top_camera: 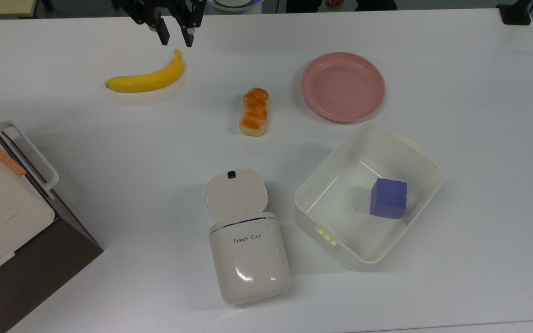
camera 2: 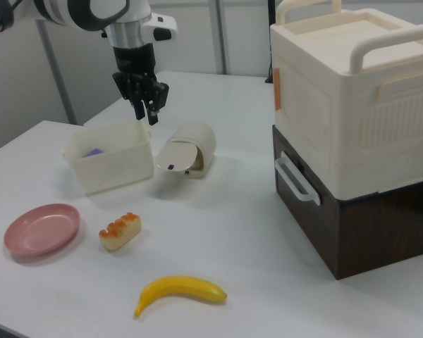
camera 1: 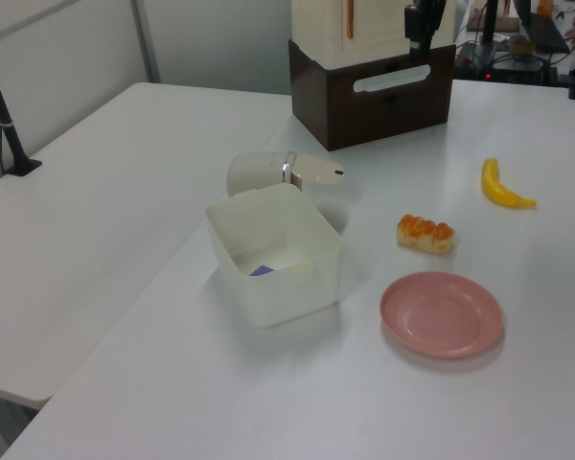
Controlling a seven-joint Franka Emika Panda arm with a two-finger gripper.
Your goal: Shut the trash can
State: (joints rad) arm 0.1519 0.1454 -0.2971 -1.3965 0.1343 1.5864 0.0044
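The small cream-white glossy plastic trash can [top_camera: 249, 256] lies on its side on the white worktop [top_camera: 456, 92], its hinged flat lid [top_camera: 236, 193] swung open and lying flat. Just beside it, on the top view's right, stands a larger open cream rectangular tub [top_camera: 410, 159] holding one purple cube [top_camera: 388, 198]. A pink round plate [top_camera: 343, 86] sits bare beyond it. The black gripper [top_camera: 175, 40] hangs near the yellow banana [top_camera: 148, 77], jaws apart and holding nothing.

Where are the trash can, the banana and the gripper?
trash can [top_camera: 249, 259], top view, glossy side wall.
banana [top_camera: 148, 79], top view, middle of its curve.
gripper [top_camera: 176, 39], top view, midway between its open fingertips.
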